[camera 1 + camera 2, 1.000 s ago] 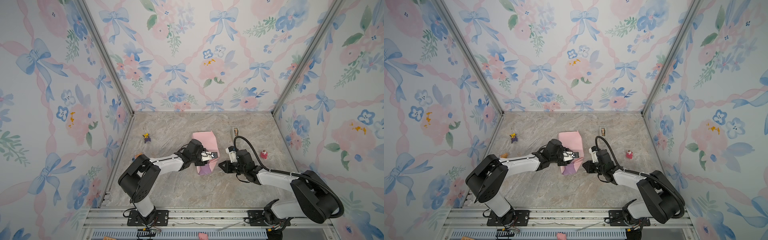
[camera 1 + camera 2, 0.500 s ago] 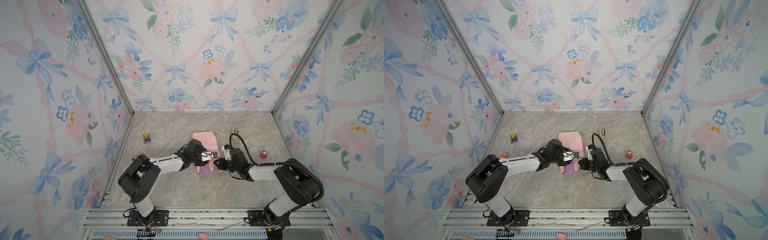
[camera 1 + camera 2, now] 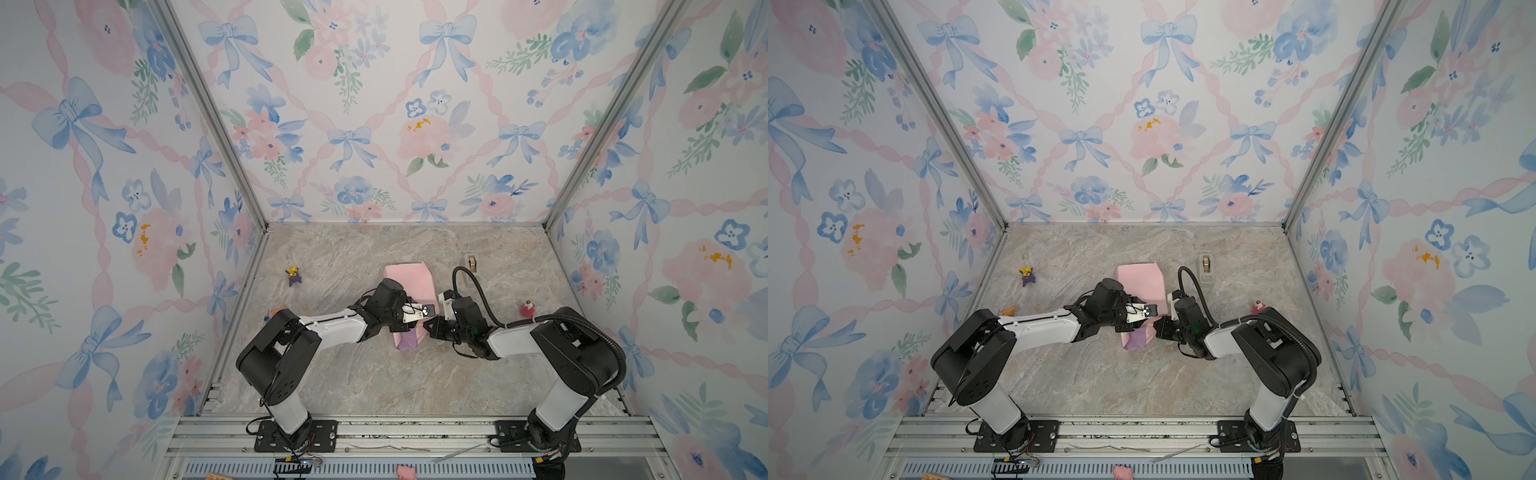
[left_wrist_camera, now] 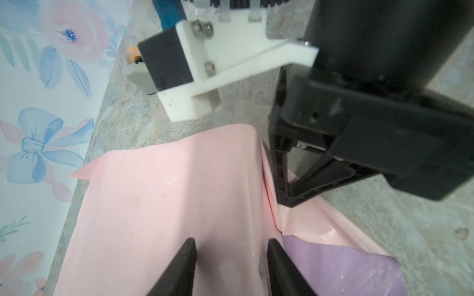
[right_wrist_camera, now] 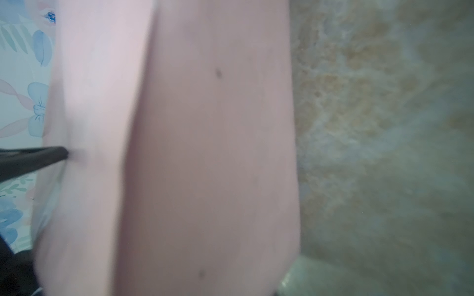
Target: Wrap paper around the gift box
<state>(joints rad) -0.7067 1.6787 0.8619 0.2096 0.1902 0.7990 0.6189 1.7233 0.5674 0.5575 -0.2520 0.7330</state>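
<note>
1. While my left gripper (image 4: 232,246) rests over the top of the paper (image 4: 166,205), its two black fingers (image 4: 189,256) stand apart with a moderate gap, and flat pink sheet shows between them.
2. I clamp nothing on that side. The tips touch the pink face or sit just above it, and I cannot tell which.
3. My right gripper (image 4: 283,198) is closed, jaws together. Its tip meets the side of the paper where a sharp crease runs down that edge.
4. Whether a fold is caught in that closed tip, I cannot tell.
5. From my right wrist the view is blurred. Pink paper (image 5: 205,153) fills most of it, with the table beside it.
6. In both top views the paper (image 3: 409,278) (image 3: 1140,278) lies in the middle of the marbled table (image 3: 374,374). My two grippers come at it from either side and nearly meet over its nearer end.
7. The sheet is folded up around a boxy form. Pale pink faces outward over the top and the far end, lightly creased and with one loose corner sticking out.
8. Its lilac face shows only at the corner nearest my arm bases, where a flap lies on the table.
9. The gift box is hidden from me; only the wrapped shape shows.
10. A tape dispenser (image 3: 471,264) stands well apart from the paper, beyond my right gripper and toward the back wall.
</note>
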